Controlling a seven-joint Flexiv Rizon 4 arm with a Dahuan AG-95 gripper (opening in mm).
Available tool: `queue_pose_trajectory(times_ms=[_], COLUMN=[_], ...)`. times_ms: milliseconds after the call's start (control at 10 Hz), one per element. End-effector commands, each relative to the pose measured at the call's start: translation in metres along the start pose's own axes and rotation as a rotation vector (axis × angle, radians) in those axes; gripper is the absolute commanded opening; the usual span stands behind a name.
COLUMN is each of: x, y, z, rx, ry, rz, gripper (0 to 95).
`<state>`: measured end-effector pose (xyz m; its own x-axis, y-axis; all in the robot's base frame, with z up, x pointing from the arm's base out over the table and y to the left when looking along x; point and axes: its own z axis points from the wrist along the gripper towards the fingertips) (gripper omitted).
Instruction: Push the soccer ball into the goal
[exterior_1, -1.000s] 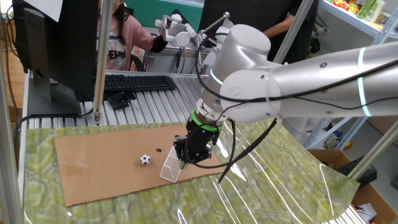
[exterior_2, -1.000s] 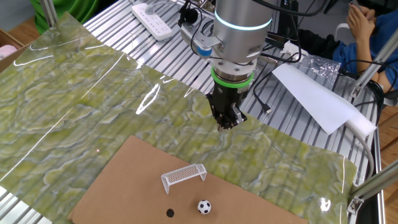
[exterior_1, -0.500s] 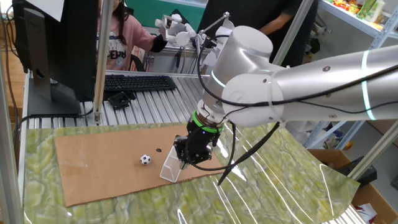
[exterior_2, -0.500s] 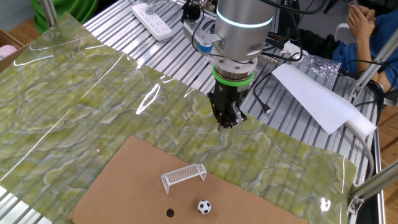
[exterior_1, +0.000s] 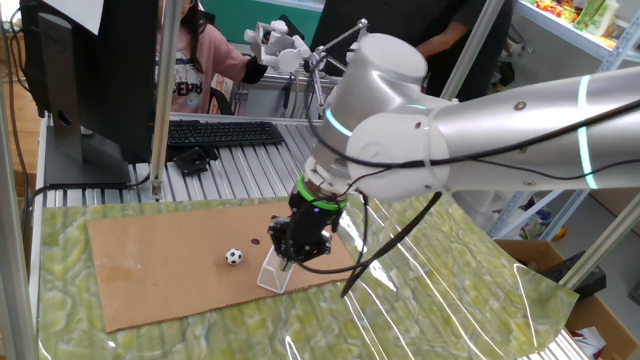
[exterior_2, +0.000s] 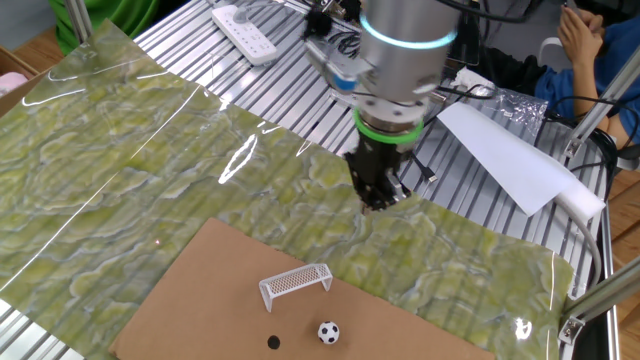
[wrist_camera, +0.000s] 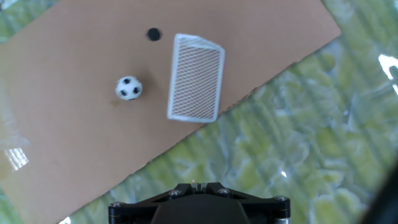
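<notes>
The claw (exterior_2: 384, 201) hangs pointing straight down with its fingers shut together and nothing between them, above the green patterned mat (exterior_2: 150, 150) just off the edge of the cardboard sheet (wrist_camera: 74, 112). From the claw, the goal (wrist_camera: 196, 77) sits nearest, out on the cardboard, and the soccer ball (wrist_camera: 129, 88) lies beyond it, a little past the goal's open mouth and not touching the frame; a small dark round spot (wrist_camera: 153, 34) sits on the cardboard near the goal's far corner. Nothing has been pushed yet by the look of it: the ball rests free, well apart from the claw. The likely trouble is the goal standing between claw and ball, so a low, direct approach could clip the light frame and knock it off line or over. Coming down off-centre on so small and round a ball could send it rolling sideways past the mouth, or away across the cardboard
</notes>
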<state>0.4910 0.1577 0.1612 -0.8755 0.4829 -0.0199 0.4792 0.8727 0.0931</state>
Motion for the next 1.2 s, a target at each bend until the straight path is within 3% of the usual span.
queue_pose_trajectory(times_ms=[100, 400, 700, 1000, 1200], x=[0.005, 0.007, 0.005, -0.006, -0.013], y=[0.01, 0.026, 0.034, 0.058, 0.064], z=[0.002, 0.012, 0.022, 0.024, 0.031], rx=[-0.004, -0.004, -0.014, -0.011, -0.012], ry=[0.001, -0.006, -0.014, -0.009, -0.01], rz=[0.013, 0.026, 0.036, 0.071, 0.065], gripper=[0.0, 0.0, 0.0, 0.0, 0.0])
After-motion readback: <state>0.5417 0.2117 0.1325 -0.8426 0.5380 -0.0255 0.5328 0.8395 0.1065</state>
